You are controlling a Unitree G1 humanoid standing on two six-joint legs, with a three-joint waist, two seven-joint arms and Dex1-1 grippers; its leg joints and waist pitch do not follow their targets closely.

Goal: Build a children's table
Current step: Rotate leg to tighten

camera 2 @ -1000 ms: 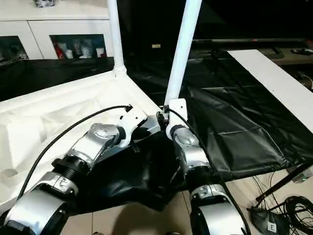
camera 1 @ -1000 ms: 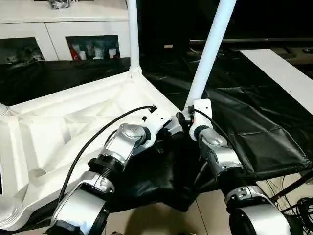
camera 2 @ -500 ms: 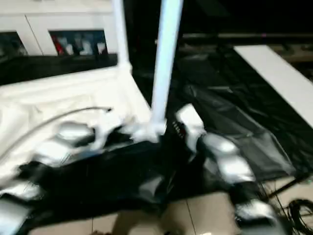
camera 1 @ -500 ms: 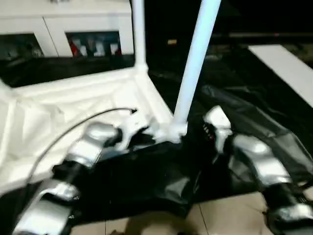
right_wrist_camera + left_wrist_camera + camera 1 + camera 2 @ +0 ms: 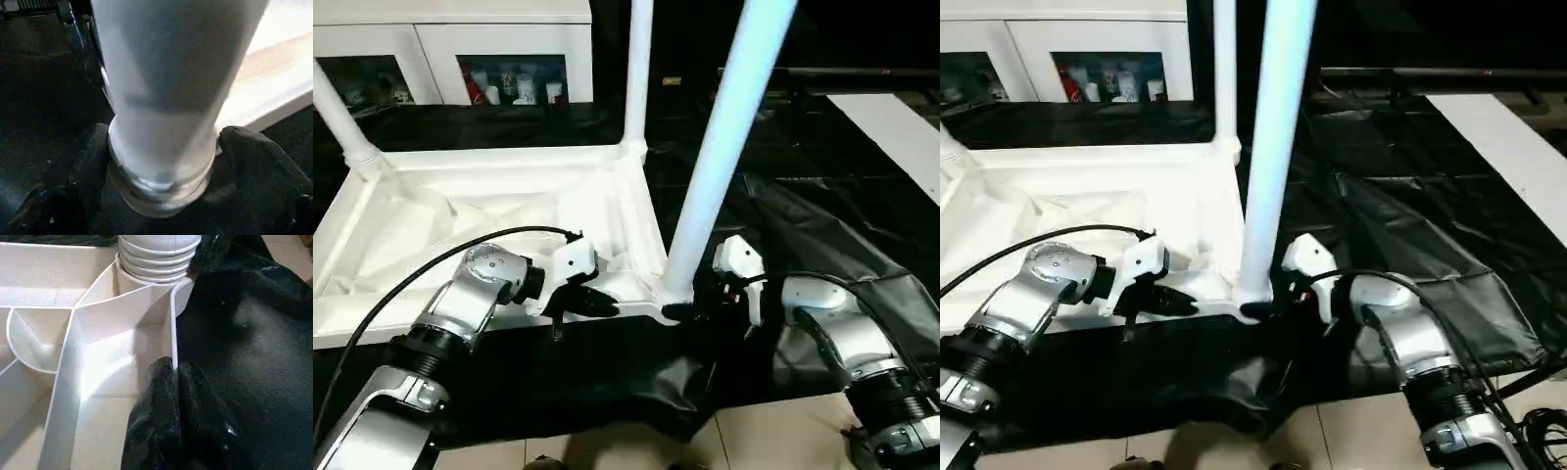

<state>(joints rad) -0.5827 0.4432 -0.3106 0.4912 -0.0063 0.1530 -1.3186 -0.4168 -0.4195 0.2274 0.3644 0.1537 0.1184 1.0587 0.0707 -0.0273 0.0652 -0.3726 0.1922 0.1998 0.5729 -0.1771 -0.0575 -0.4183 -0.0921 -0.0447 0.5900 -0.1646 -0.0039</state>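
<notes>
Black-sheeted work table (image 5: 822, 225) beneath upturned tabletop (image 5: 489, 211), glass-doored cabinet (image 5: 440, 49) behind.

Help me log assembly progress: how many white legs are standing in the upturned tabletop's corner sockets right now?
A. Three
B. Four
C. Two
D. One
A: three legs stand in the tabletop: the near leg between the right end effector's fingers, the far right-corner leg, and the far left-corner leg.
</notes>
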